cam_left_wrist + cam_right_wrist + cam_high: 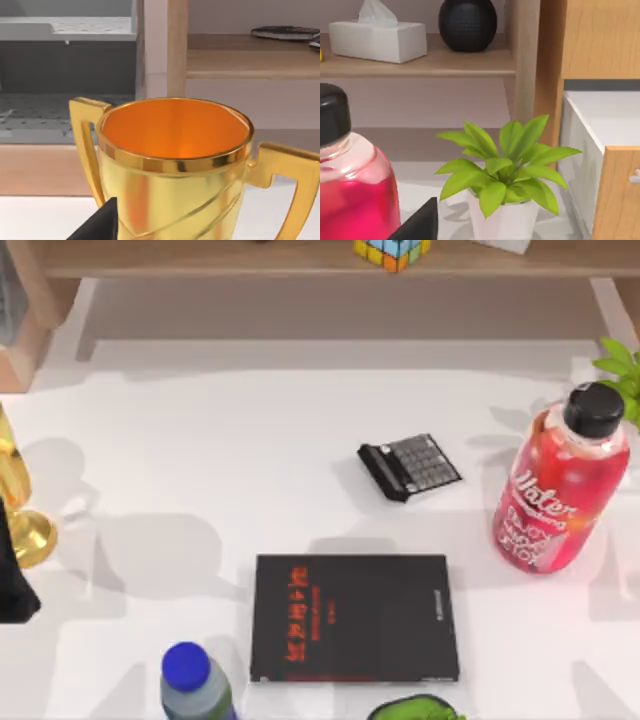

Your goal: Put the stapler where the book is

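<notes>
Near edge of the white counter (300, 440): a blue-capped bottle (190, 680) at lower left in the top view, and a green rounded thing (415, 708) half cut off at the front edge, too little of it showing to name.

Just behind those lies the book (355, 618), flat, black, red lettering down its left part, pale page edge along the front. It sits front and centre, with the blue-capped bottle just beside its front left corner.

Further back, right of centre: a small black calculator (410, 466) with grey keys, lying at an angle, well apart from the book. To its right stands a red juice bottle (560, 485) with a black cap, upright; green leaves of a potted plant (502, 175) poke in behind it at the right edge.

Far left edge: a gold trophy cup (175, 165), two handles, orange-lit inside, upright. A dark shape at the left margin of the top view beside it looks like the left arm; its end effector cannot be judged open or closed. The right end effector: a dark tip sits low in the right wrist view, state cannot tell, facing the plant and red bottle.

Back: a wooden shelf (300, 260) with a coloured puzzle cube (392, 250); a tissue box (377, 37) and a black round vase (467, 22) on the shelf.
</notes>
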